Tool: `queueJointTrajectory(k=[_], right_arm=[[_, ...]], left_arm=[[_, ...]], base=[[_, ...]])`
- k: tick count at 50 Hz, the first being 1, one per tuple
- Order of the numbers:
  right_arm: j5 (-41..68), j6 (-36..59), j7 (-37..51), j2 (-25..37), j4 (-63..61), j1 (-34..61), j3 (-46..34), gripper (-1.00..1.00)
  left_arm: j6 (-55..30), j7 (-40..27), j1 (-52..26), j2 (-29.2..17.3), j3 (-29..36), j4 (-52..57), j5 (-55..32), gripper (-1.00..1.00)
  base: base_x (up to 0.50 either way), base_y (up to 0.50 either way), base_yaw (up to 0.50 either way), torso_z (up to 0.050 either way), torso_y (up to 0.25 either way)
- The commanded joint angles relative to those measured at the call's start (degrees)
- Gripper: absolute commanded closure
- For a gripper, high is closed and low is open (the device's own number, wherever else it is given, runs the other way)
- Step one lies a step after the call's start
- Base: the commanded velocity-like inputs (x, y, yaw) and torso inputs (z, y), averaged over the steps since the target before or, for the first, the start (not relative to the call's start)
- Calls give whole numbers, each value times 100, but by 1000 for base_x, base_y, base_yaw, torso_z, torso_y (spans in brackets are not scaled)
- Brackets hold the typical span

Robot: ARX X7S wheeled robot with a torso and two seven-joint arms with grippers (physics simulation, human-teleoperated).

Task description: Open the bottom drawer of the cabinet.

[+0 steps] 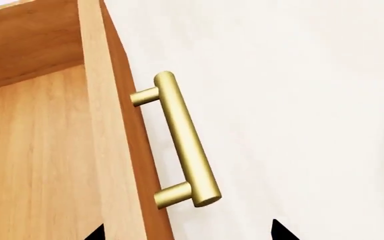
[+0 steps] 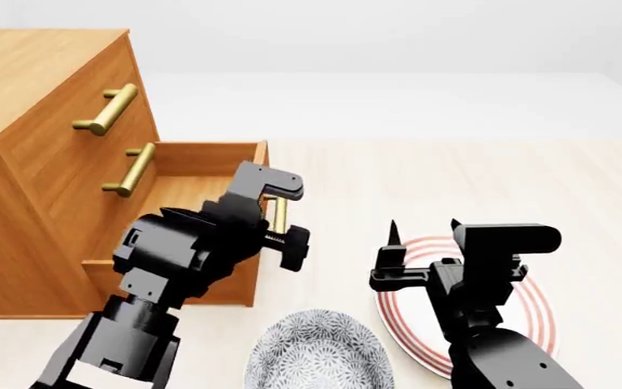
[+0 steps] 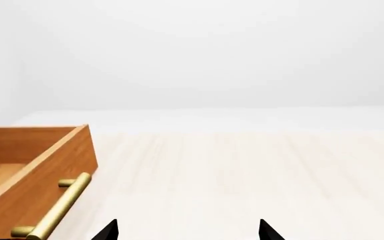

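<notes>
At far left the cabinet (image 2: pixel 30 146) stands on the pale wood worktop (image 2: pixel 452 186), its bottom drawer (image 2: pixel 198 174) already pulled well out, upper two shut. The left claw (image 2: pixel 285 219) sits at the drawer's brass handle (image 1: pixel 182 140), fingers spread wide, tips either side, gripping nothing. The opening looks all but done; what remains is a retreat clear of the handle. Further right, a patterned bowl (image 2: pixel 317 352), then the right claw (image 2: pixel 424 229), wide and empty, over a red-ringed plate (image 2: pixel 533 320). Plain white walls behind.
</notes>
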Motion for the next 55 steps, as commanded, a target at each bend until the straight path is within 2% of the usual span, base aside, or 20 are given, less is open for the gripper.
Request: queueJointTrajectory(k=[1, 14, 21, 24, 27, 28, 34, 35, 38, 55], right_arm=[[36, 39, 48, 20, -73, 21, -10, -100], [48, 40, 67, 38, -90, 50, -39, -100], [132, 237, 197, 99, -406, 241, 24, -100], [77, 334, 306, 161, -728, 424, -11, -100], [-101, 311, 381, 212, -1009, 546, -151, -100], [-160, 295, 378, 254, -1196, 592, -227, -100], [-416, 222, 478, 431, -1924, 761, -364, -100], [-493, 202, 466, 502, -2126, 767, -451, -100], [-628, 44, 528, 559, -2378, 705, -448, -100], [-1079, -263, 557, 778, -2893, 691, -727, -100]], left_arm=[[180, -450, 207, -151, -474, 1605, -454, -100], [-25, -872, 439, -265, -1207, 2994, -868, -100], [-159, -934, 1124, -497, -1565, 4381, -1301, -100], [66, -1036, 1648, -613, -1767, 5203, -1375, -100], [799, -1229, 2312, -855, -1508, 5891, -844, -100], [866, -1251, 2605, -848, -1643, 6130, -938, -100], [1293, -1411, 3229, -980, -1665, 6881, -761, -100], [1572, -1539, 3380, -1055, -1525, 7041, -435, -100], [1906, -1646, 3574, -1123, -1371, 7171, -114, -100], [2050, -1779, 3623, -1186, -1250, 7411, 17, -100]], base=[[0, 0, 0, 0, 0], [0, 0, 0, 0, 0], [0, 0, 0, 0, 0], [0, 0, 0, 0, 0], [0, 0, 0, 0, 0], [0, 0, 0, 0, 0], [0, 0, 0, 0, 0], [0, 0, 0, 0, 0], [0, 0, 0, 0, 0], [0, 0, 0, 0, 0]])
